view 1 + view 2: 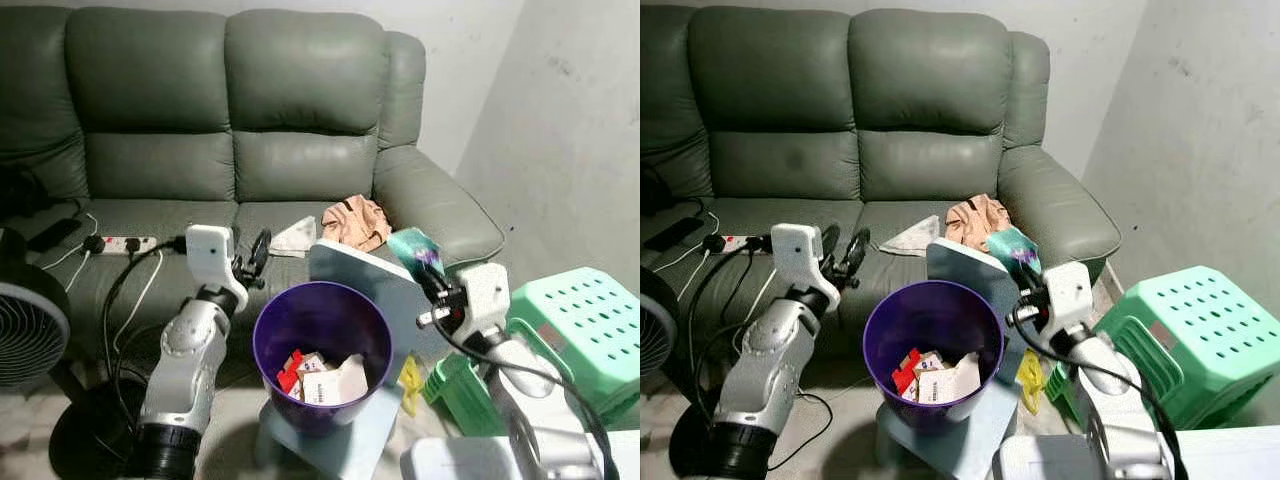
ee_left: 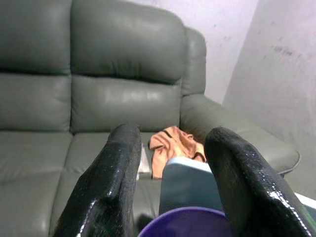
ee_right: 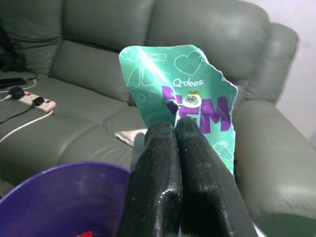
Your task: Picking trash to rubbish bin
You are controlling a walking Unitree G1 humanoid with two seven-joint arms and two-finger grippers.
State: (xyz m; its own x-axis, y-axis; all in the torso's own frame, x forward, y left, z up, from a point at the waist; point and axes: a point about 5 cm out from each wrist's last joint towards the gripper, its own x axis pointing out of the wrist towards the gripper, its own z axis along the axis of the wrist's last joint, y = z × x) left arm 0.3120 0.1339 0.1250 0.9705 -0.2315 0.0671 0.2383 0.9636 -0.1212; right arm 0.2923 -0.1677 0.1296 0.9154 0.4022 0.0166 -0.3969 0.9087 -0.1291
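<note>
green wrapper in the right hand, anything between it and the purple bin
Nothing visible blocks it. The right hand is shut on the green wrapper just beyond the rim of the purple bin, whose mouth is open, with trash low inside. The grey chair back stands behind the bin, not across it.

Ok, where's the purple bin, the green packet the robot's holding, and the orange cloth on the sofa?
purple bin (image 1: pixel 268 325): left eye view, on its left rim.
green packet (image 3: pixel 197 74): right wrist view, on its upper face above the fingers.
orange cloth (image 1: pixel 357 222): left eye view, on the middle of the crumpled heap.
</note>
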